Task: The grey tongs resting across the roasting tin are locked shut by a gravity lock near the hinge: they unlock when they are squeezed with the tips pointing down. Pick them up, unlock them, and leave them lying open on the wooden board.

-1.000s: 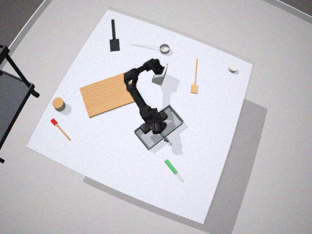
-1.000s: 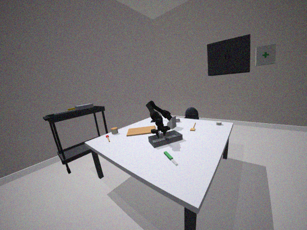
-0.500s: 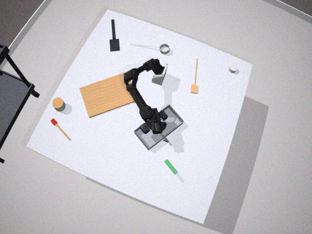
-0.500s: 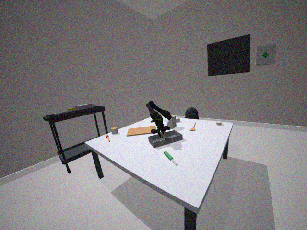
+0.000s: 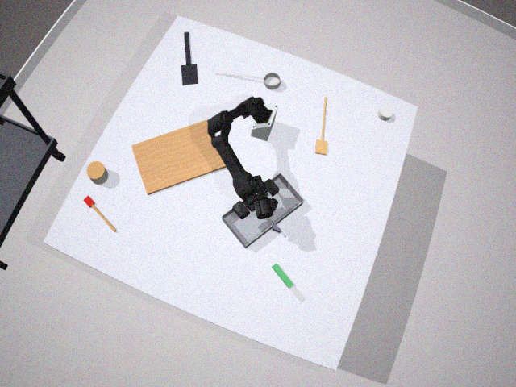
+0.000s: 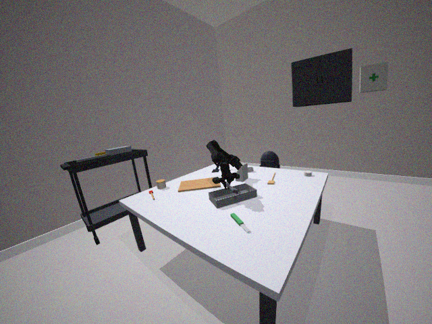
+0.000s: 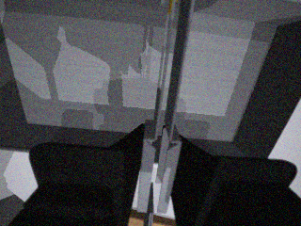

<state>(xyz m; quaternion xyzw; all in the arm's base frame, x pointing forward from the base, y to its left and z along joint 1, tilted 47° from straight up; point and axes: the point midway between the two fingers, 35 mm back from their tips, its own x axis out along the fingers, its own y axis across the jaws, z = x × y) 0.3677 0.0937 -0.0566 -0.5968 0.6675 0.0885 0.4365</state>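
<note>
The grey tongs [image 5: 276, 227] [image 7: 175, 71] lie across the roasting tin [image 5: 234, 231] [image 6: 237, 200] [image 7: 269, 101], one end reaching past its rim in the top view. Their two arms are close together. My gripper [image 7: 153, 129] is shut on the tongs, one black finger on each side of them, over the tin's rim. In the top view the wrist hides the fingertips. A small yellow mark shows on the tongs at the top of the wrist view; the state of the lock cannot be told. The wooden board [image 5: 175, 162] [image 6: 195, 184] [image 7: 136, 220] lies beyond the tin, nothing on it.
A green-handled tool [image 5: 283, 276] [image 6: 237, 219] lies in front of the tin. A wooden spatula [image 5: 321, 147], a sieve [image 5: 265, 81] and a black spatula [image 5: 189, 73] lie farther back. A can [image 5: 96, 170] and a red-headed tool [image 5: 103, 217] lie left of the board.
</note>
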